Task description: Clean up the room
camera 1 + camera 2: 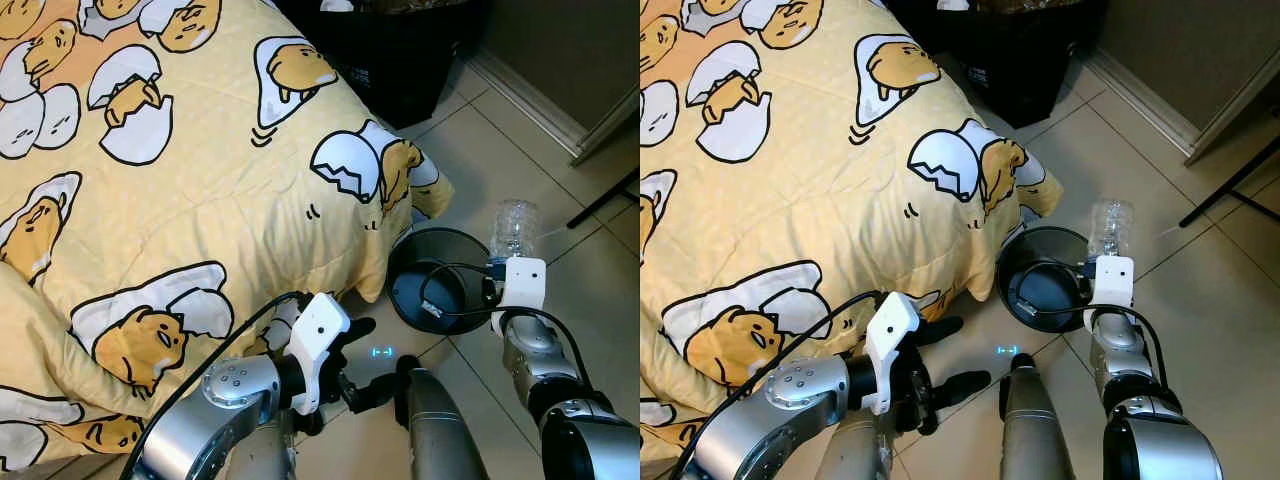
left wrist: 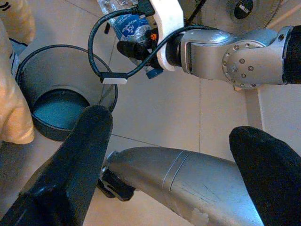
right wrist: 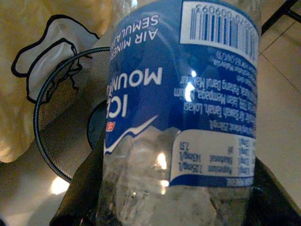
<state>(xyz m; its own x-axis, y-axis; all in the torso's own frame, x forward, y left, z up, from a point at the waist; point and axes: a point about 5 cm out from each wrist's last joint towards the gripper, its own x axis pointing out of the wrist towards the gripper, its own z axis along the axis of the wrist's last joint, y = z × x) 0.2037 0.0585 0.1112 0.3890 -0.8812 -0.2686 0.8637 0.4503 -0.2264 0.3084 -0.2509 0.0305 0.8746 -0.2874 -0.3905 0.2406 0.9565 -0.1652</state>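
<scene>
My right gripper (image 1: 503, 262) is shut on a clear plastic water bottle (image 1: 513, 227) with a blue label (image 3: 188, 80), held tilted just to the right of a black mesh waste bin (image 1: 440, 280) on the tiled floor. The bin (image 3: 61, 136) stands beside the bed's corner and looks empty, its bottom bare. My left gripper (image 1: 355, 360) is open, low near the bed's edge, its fingers (image 2: 75, 174) spread with nothing between them.
A bed with a yellow cartoon-egg quilt (image 1: 180, 170) takes up the left. A dark box or bin (image 1: 400, 50) stands at the back by the wall. A black stand leg (image 1: 605, 195) crosses the floor at the right.
</scene>
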